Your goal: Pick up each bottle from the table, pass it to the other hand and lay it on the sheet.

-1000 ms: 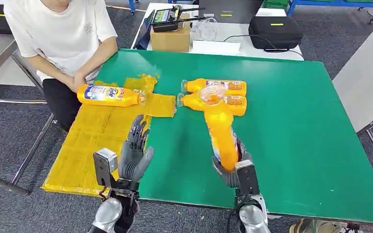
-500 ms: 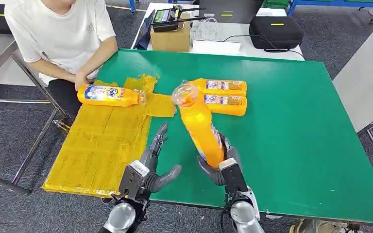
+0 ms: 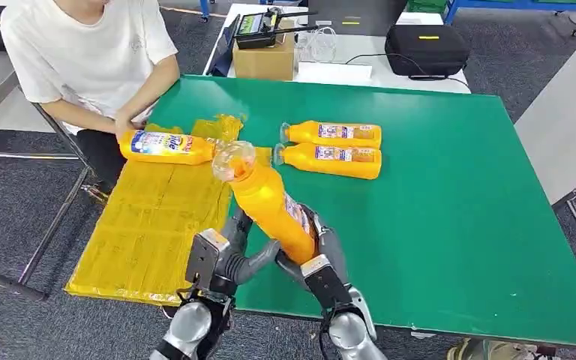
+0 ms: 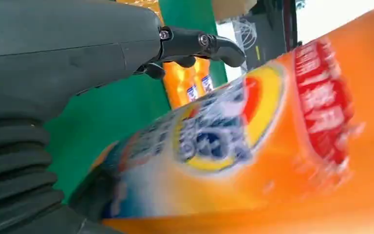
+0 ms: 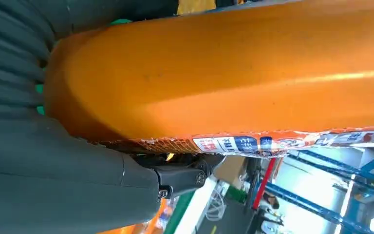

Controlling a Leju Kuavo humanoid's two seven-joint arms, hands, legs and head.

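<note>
Right hand [image 3: 316,251]: my fingers wrap the tilted orange bottle [image 3: 270,202] near the table's [image 3: 457,225] front edge.
Left hand [image 3: 234,259]: my fingers spread, empty, just beside it.

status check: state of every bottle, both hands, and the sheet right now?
held bottle: off the table, tilted, base in the right hand
right hand: grips the held bottle
left hand: beside the held bottle, grip unclear
bottle on the sheet: lying flat
two bottles on the table: lying side by side
yellow sheet: spread out, wrinkled
</note>
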